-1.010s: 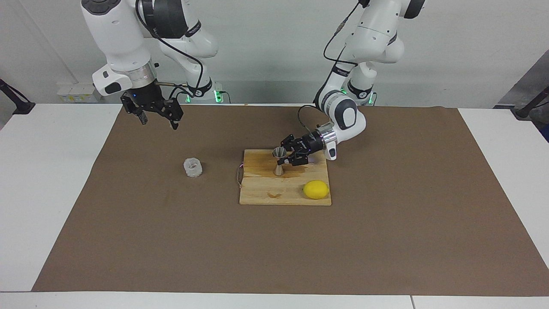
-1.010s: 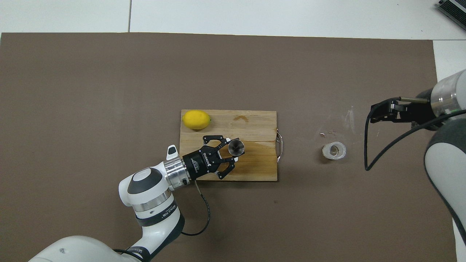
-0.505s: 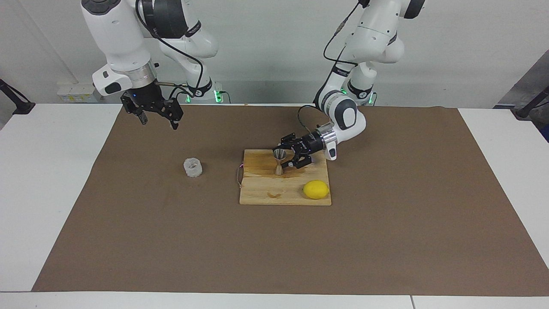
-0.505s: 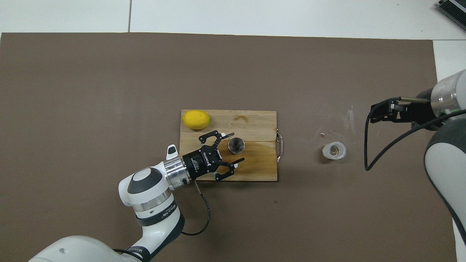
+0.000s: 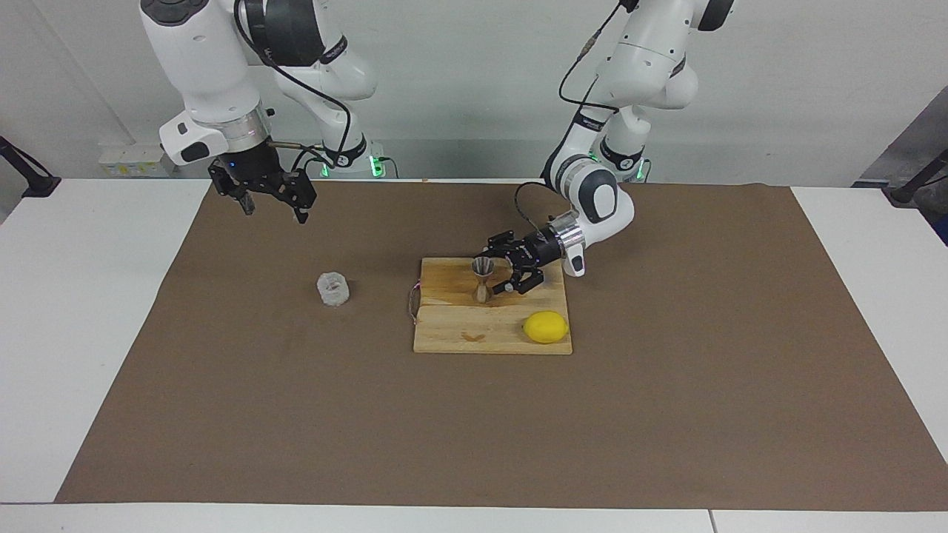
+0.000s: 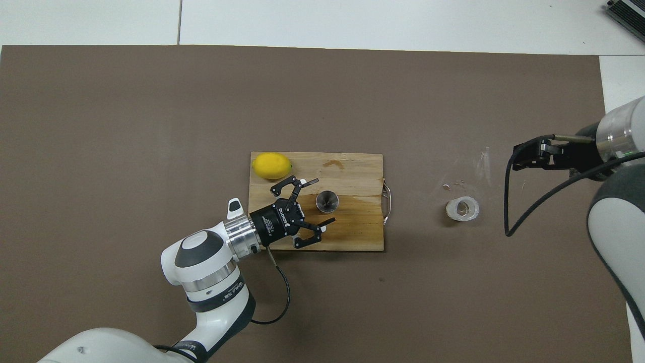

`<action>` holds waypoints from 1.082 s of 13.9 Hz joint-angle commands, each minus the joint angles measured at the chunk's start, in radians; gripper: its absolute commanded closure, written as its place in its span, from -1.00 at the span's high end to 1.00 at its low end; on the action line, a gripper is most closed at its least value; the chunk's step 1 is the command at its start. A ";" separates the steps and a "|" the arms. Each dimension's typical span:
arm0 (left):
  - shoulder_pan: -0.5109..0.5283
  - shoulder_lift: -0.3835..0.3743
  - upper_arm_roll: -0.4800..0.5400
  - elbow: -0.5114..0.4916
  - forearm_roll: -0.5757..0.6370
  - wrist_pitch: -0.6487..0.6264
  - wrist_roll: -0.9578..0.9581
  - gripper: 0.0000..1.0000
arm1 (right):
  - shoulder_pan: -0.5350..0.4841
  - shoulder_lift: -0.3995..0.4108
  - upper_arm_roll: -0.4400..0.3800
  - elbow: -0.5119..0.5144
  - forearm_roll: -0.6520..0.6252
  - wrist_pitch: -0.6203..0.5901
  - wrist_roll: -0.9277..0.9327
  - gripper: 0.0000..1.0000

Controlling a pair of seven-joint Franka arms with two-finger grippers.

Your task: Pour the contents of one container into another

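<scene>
The steel jigger (image 5: 482, 278) stands upright on the wooden board (image 5: 459, 329), also seen from above in the overhead view (image 6: 327, 201). My left gripper (image 5: 498, 269) is low over the board and open. Its fingers flank the jigger without touching it, as the overhead view (image 6: 324, 200) shows. The knobbly whitish glass cup (image 5: 333, 289) stands on the brown mat toward the right arm's end, and it shows in the overhead view (image 6: 462, 208) too. My right gripper (image 5: 272, 209) hangs open and empty in the air near the right arm's base; the overhead view (image 6: 521, 154) shows it too.
A yellow lemon (image 5: 546, 326) lies on the board's corner farther from the robots (image 6: 272, 166). The board (image 6: 352, 171) has a wire handle on the side toward the cup. A brown mat (image 5: 666, 385) covers the table.
My left gripper has opened, let go of the jigger and drawn back a little toward its arm. The jigger stays upright on the board. The right arm has not moved.
</scene>
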 commanded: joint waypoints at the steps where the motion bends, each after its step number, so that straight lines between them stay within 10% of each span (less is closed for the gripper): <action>1: -0.012 -0.040 0.011 -0.020 0.009 0.048 -0.021 1.00 | -0.014 -0.011 0.004 -0.011 0.018 0.005 -0.027 1.00; 15: 0.125 -0.143 0.022 0.060 0.831 0.032 -0.555 1.00 | -0.014 -0.011 0.004 -0.011 0.018 0.005 -0.027 1.00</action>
